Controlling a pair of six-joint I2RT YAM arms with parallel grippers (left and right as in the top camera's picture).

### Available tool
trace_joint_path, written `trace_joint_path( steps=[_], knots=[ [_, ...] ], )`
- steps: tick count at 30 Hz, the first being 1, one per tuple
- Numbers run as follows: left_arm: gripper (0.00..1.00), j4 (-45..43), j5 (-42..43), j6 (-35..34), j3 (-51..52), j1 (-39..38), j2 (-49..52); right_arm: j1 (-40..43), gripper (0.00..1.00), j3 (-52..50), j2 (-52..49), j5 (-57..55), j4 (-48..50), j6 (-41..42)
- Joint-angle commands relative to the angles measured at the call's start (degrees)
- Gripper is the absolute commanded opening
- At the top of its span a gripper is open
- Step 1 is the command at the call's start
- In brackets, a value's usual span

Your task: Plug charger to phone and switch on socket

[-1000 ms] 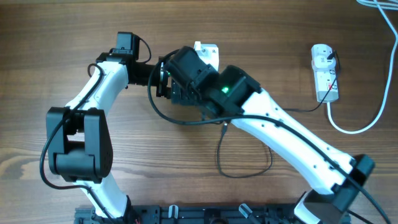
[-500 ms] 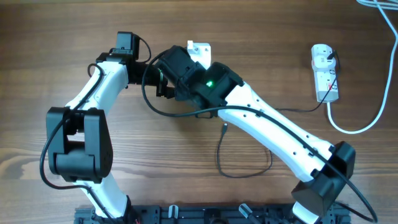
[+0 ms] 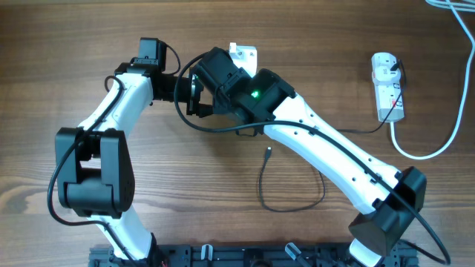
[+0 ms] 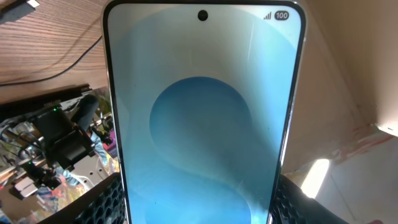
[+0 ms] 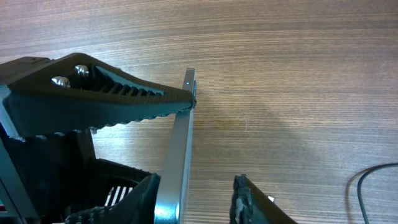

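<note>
Clearly, left hand (image 4: 199,200) holds phone (image 4: 199,93) lengthwise, top outward.

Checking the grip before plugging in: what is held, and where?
The left gripper holds the phone by its two long edges; the right gripper is open.

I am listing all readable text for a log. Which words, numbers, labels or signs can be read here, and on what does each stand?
"100": top right of the cyan screen of the slim rectangular smartphone, beside a signal-bars sign.
Marks on the small white elongated power strip: too small to read.
Nothing else readable.
</note>
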State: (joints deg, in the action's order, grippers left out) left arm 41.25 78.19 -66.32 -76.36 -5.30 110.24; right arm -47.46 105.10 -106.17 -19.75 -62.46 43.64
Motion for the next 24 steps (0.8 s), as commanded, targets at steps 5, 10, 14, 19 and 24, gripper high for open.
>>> trace_joint_path(
  steps=[5,10,14,19,24],
  knots=[
    [0.57,-0.2,2.1,-0.2,-0.3,-0.1,-1.9,-0.2,0.38,0.5,-0.5,0.3,0.3,-0.2],
    [0.58,-0.2,3.1,-0.2,-0.3,-0.1,-1.9,-0.2,0.32,0.5,-0.5,0.3,0.5,-0.1],
    [0.58,-0.2,3.1,-0.2,-0.3,-0.1,-1.9,-0.2,0.31,0.5,-0.5,0.6,0.5,-0.2],
    [0.58,-0.2,3.2,-0.2,-0.3,-0.1,-1.9,-0.2,0.26,0.5,-0.5,1.2,0.5,-0.2],
    [0.58,-0.2,3.2,-0.2,-0.3,-0.1,-1.9,-0.2,0.27,0.5,-0.5,2.3,0.3,-0.2]
  ],
)
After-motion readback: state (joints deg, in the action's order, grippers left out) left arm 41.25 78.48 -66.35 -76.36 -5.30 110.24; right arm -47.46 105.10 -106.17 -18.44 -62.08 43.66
